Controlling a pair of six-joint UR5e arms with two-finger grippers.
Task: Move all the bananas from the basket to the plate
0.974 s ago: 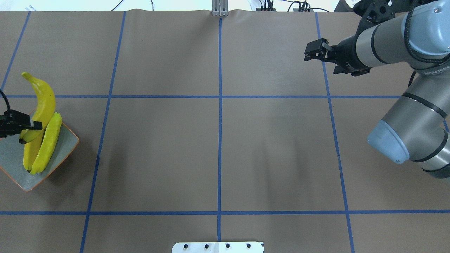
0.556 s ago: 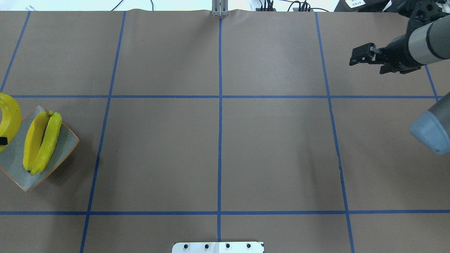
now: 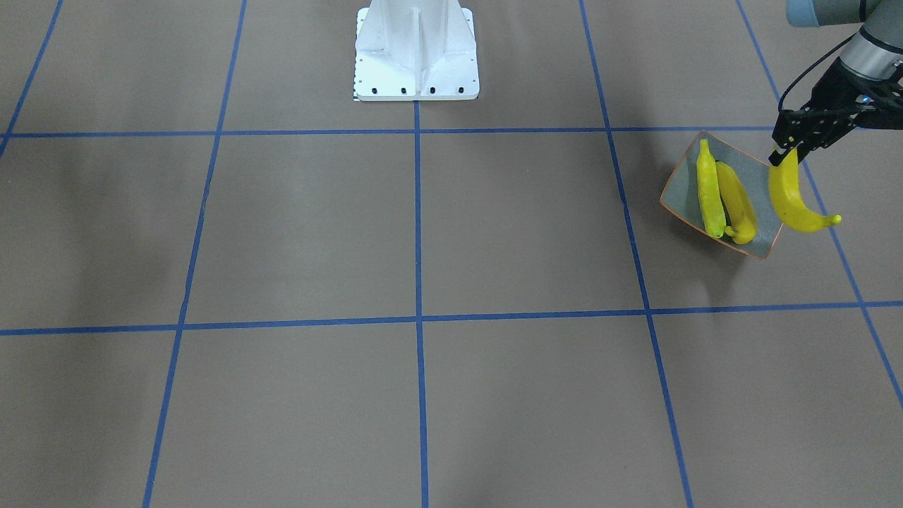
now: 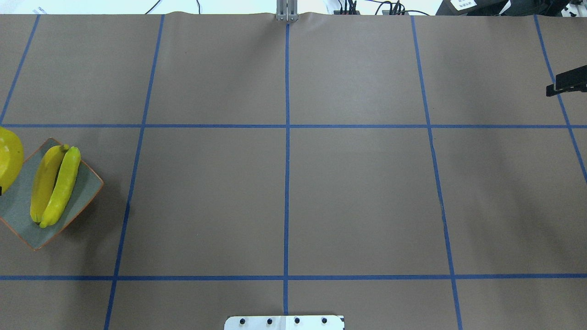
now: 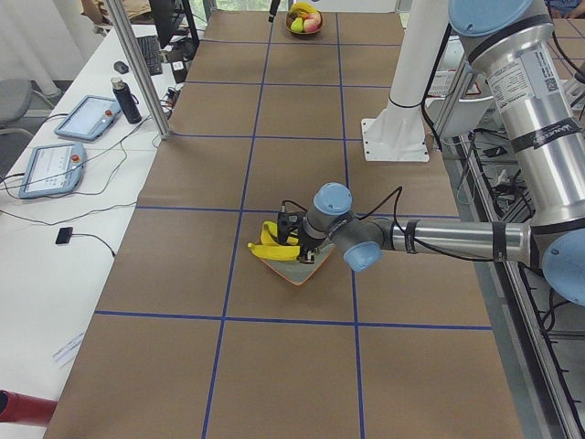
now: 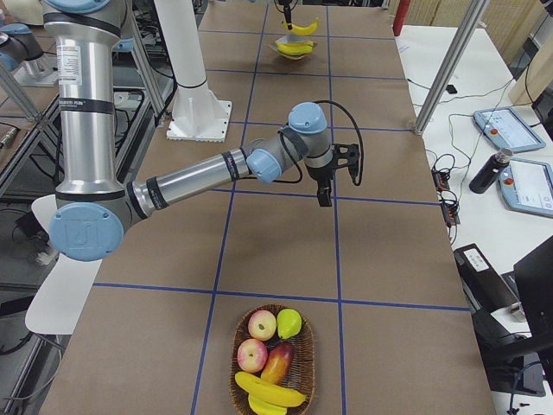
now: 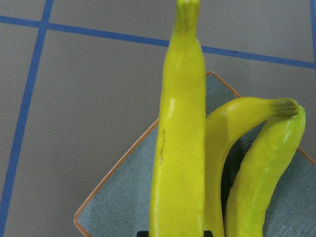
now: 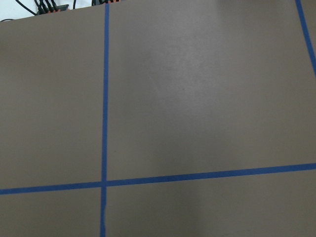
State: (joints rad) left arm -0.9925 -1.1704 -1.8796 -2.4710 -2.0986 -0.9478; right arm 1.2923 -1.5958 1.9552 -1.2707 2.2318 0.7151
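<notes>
Two bananas (image 4: 46, 183) (image 4: 63, 184) lie side by side on the grey-green plate (image 4: 87, 185) at the table's left end. My left gripper (image 3: 779, 156) is shut on a third banana (image 3: 790, 196), which hangs over the plate's outer edge; the left wrist view shows this banana (image 7: 178, 148) above the plate (image 7: 123, 187). The basket (image 6: 298, 380) at the opposite end holds a banana (image 6: 270, 390) among other fruit. My right gripper (image 4: 565, 83) is open and empty over bare table, at the overhead view's right edge.
Apples, a pear and a mango share the basket with the banana. The white robot base (image 3: 416, 53) stands at mid-table. Beside the table are tablets (image 5: 87, 114) and a bottle (image 5: 129, 101). Brown paper with blue tape lines covers the table.
My right arm has swung right, almost out of the overhead view. My left gripper has carried its banana left, from over the plate's middle to its outer edge.
</notes>
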